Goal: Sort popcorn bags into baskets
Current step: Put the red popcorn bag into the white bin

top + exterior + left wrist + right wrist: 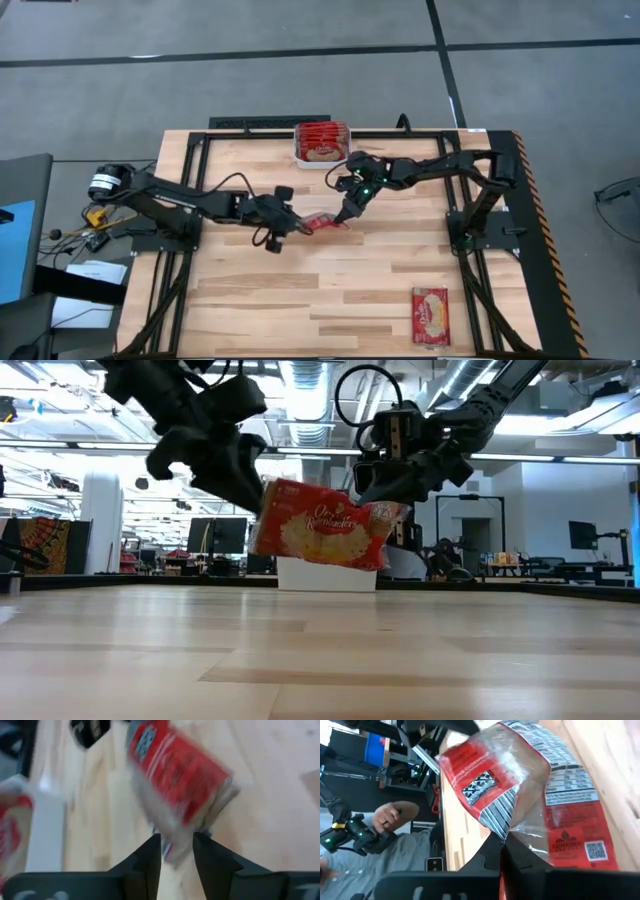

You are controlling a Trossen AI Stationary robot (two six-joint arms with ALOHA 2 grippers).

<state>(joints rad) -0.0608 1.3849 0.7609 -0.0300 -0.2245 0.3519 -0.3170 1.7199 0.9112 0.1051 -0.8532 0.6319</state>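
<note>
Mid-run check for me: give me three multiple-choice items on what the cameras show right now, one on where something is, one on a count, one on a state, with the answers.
1. Where is the white basket?
A. At the table's far edge, middle
B. At the near right corner
C. Under the left arm's base

2. How many popcorn bags lie loose on the table?
A. None
B. One
C. Three

3. What state is the lifted bag in?
A. Flat on the wood
B. Dropped in the basket
C. Held off the table between both claws

Answers: 1 A, the high view shows it there with red packets inside. 2 B, a single bag lies near the right corner. 3 C, the left claw and right claw each pinch an end.
</note>
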